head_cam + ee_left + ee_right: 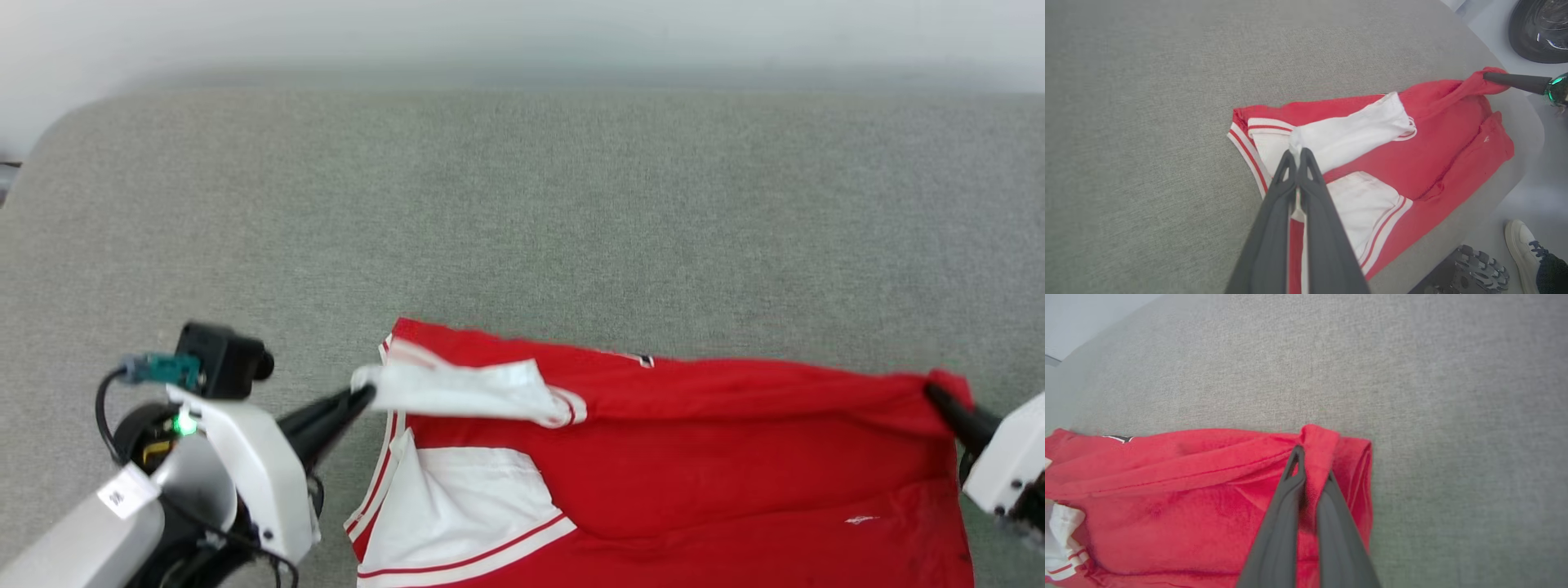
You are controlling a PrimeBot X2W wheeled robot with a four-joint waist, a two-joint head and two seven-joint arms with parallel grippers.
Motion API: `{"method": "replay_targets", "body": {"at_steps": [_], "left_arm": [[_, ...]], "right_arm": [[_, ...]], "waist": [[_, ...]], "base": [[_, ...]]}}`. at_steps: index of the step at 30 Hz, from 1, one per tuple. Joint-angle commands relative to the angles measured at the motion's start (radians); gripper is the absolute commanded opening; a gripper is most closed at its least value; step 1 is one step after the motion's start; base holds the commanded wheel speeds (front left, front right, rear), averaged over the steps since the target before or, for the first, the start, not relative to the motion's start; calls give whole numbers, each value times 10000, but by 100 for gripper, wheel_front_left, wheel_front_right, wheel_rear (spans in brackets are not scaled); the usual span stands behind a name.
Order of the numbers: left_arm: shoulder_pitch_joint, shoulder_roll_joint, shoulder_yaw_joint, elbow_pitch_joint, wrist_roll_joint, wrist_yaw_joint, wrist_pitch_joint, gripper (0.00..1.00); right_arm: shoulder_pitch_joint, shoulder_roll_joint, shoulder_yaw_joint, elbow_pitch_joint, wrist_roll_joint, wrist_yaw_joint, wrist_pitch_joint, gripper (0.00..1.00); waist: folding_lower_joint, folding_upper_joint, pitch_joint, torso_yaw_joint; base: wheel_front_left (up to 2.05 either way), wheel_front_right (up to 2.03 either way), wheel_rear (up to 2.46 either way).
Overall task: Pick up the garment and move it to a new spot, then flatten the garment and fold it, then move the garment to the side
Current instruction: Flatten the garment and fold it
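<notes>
Item: garment (694, 457), a red soft-cloth jersey T-shirt w/ white short sleeves and red-white stripe trim.
Location: on the grey woven-fabric surface (522, 204), at its near edge, doubled over, both sleeves toward the robot's left.
L side: left gripper (363, 398) clenched on the tip of the upper white sleeve (457, 390); dark fingers pressed together w/ cloth between.
R side: right gripper (935, 396) clamped on a bunched red hem corner (951, 384) at the opposite end.
Cloth state: top layer drawn between the two grips, slightly raised. Lower layer rests on the surface w/ its sleeve spread flat.
Step in hand (est.): fold phase. Relocate and flatten look done; move-aside not yet done.
Next move, reqs: carry both grips together, same height and pace, so the held edge lands parallel to the lower edge. Lower before letting go.
Caution: sleeve grip is thin and may slip; uneven pull would likely skew the fold.
</notes>
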Motion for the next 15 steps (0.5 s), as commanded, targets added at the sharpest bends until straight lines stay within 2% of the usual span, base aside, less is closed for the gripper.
{"method": "replay_targets", "body": {"at_steps": [1,8,15], "left_arm": [[228,45,-20,-20,-40,9,-58,0],[1287,283,-229,64,-171,67,-297,0],[1805,84,-557,494,-476,-73,-181,0]], "right_arm": [[187,-26,31,-81,126,-8,35,0],[1104,-392,342,-510,581,-8,340,0],[1599,-889,869,-961,758,-8,548,0]], "waist": [[1,0,-96,11],[1,0,-292,-29],[1,0,-313,-57]], "base": [[0,0,0],[0,0,0],[0,0,0]]}}
